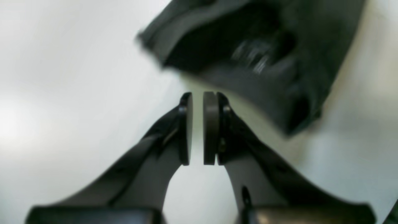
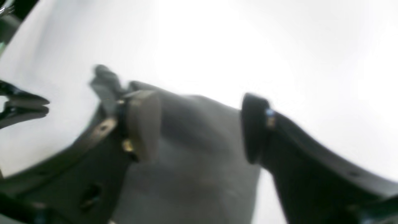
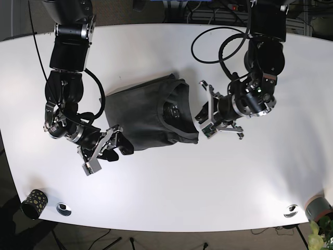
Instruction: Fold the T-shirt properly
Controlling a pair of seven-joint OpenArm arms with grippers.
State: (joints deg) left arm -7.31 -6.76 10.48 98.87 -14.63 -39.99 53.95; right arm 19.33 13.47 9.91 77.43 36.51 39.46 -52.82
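A dark grey T-shirt (image 3: 140, 112) lies partly folded in the middle of the white table (image 3: 166, 177), its collar toward the right. My left gripper (image 3: 203, 117) hovers just off the shirt's right edge. In the left wrist view this gripper (image 1: 197, 95) shows only a narrow gap between its pads, nothing is in it, and the T-shirt (image 1: 248, 46) lies beyond the tips. My right gripper (image 3: 112, 144) sits at the shirt's lower left corner. Seen from the right wrist, that gripper (image 2: 199, 102) is wide open with T-shirt (image 2: 192, 155) fabric between its fingers.
A patterned cup (image 3: 32, 202) stands at the table's front left corner, beside a small metal disc (image 3: 64, 209). Another disc (image 3: 290, 210) and a round object (image 3: 318, 207) are at the front right. A black cable (image 3: 218, 47) loops over the table at the back right.
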